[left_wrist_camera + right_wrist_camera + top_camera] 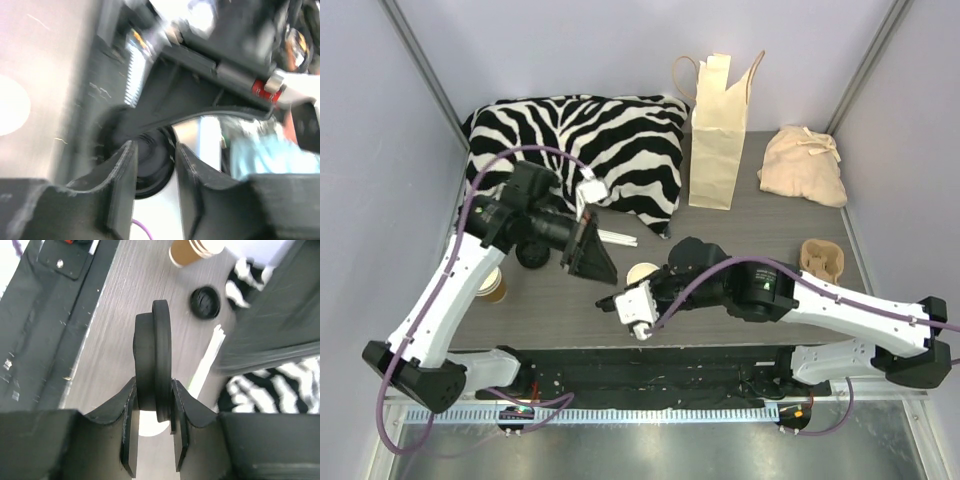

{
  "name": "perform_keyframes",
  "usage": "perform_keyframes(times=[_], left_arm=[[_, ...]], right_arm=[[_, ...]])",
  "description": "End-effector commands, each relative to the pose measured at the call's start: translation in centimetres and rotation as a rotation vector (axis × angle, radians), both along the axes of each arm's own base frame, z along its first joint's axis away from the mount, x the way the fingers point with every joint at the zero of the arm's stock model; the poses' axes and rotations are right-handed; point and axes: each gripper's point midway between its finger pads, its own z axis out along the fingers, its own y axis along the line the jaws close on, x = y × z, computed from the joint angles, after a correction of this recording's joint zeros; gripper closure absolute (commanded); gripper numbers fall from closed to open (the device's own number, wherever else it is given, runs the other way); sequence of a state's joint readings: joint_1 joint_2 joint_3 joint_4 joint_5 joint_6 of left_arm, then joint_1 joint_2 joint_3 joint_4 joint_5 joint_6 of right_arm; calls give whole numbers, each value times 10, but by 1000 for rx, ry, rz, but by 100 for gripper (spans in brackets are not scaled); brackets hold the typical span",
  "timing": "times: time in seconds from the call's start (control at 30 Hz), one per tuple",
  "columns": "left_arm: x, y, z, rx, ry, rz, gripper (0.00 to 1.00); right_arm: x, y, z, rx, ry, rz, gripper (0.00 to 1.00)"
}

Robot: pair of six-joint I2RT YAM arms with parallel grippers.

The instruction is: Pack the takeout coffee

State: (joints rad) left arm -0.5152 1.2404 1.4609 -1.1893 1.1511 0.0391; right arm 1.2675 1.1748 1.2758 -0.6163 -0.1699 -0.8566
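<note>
Brown with a white top, another cup [492,285] stands at the near left, half hidden by my left arm [440,300], and a flat black lid [533,255] lies just beyond it. My left claw [155,150] hangs near the zebra pillow [580,140]. Its wrist view is smeared, but I can tell that the fingers are spread, not pressed together. Near the middle of the table [740,240] stands the coffee cup [642,272], open-topped, close by my right claw [154,385], which pinches a second black lid [161,350] on edge. Farther right, a paper bag [718,140] stands upright at the far side. A beige cloth sack [805,165] sits beside it, and a cardboard cup carrier [822,258] sits nearer.
</note>
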Motion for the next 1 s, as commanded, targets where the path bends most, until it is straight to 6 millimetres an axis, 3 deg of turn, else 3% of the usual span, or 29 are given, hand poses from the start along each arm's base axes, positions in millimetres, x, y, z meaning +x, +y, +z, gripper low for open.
perform_keyframes(times=[0.0, 0.03, 0.07, 0.1, 0.13, 0.23, 0.27, 0.3, 0.33, 0.37, 0.4, 0.47, 0.5, 0.63, 0.73, 0.8, 0.97], left_arm=[[97, 35, 40, -79, -134, 448, 54], [131, 57, 71, -190, -146, 640, 50], [147, 68, 61, -210, -121, 713, 41], [161, 78, 66, -231, -146, 796, 38], [168, 84, 69, -237, -175, 841, 37], [174, 90, 56, -191, -187, 899, 32], [174, 91, 49, -176, -191, 902, 30], [175, 92, 38, -159, -176, 912, 30], [176, 91, 31, -143, -178, 932, 30], [175, 90, 28, -131, -190, 944, 31], [175, 87, 19, -108, -203, 943, 30], [175, 78, 8, -66, -221, 960, 30], [174, 74, 0, -43, -212, 960, 30], [171, 49, -14, -1, -183, 934, 31], [180, 47, -21, 27, -168, 975, 32], [184, 47, -27, 50, -161, 994, 33], [179, 24, -28, 60, -210, 933, 41]], right_arm=[[26, -1, 36, 210, 296, -265, 99], [54, -12, 41, 262, 350, -368, 99], [67, -16, 43, 301, 444, -420, 99], [81, -19, 49, 349, 515, -475, 99], [108, -35, 47, 409, 671, -615, 99], [118, -40, 42, 483, 1011, -682, 99], [133, -46, 49, 557, 1053, -693, 99], [127, -46, 39, 558, 1162, -677, 99], [127, -44, 41, 605, 1294, -694, 99], [133, -44, 52, 685, 1322, -662, 99], [135, -45, 39, 707, 1375, -684, 99], [144, -46, 41, 794, 1464, -704, 99], [146, -46, 32, 806, 1492, -725, 99], [163, -46, 28, 899, 1527, -778, 99], [170, -45, 20, 909, 1555, -828, 99], [171, -44, 15, 907, 1579, -845, 99], [168, -42, 4, 896, 1585, -873, 99]])
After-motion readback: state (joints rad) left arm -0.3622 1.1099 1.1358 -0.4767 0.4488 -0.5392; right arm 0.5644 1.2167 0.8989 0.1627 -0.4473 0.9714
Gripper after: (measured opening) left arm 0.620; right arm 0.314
